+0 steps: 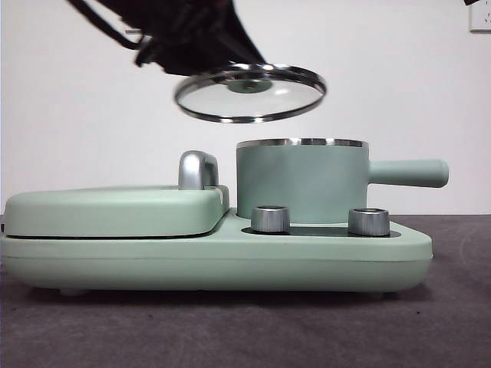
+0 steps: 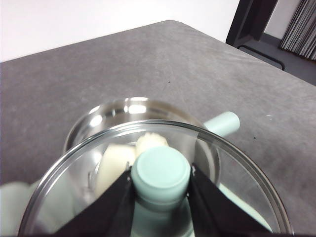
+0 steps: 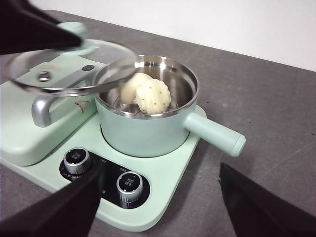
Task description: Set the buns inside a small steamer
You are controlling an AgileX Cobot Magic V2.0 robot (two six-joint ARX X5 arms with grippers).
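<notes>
While lifted: one lid (image 1: 250, 93), two buns (image 3: 146, 92) (both potted).

Mint-green steamer (image 3: 143, 131), cream-white buns (image 3: 145, 94) one green-specked, clear steel-rimmed lid (image 1: 249, 93)

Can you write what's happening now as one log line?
buns: both in steamer | left tool: holds lid above pot | right tool: open, waiting
</notes>
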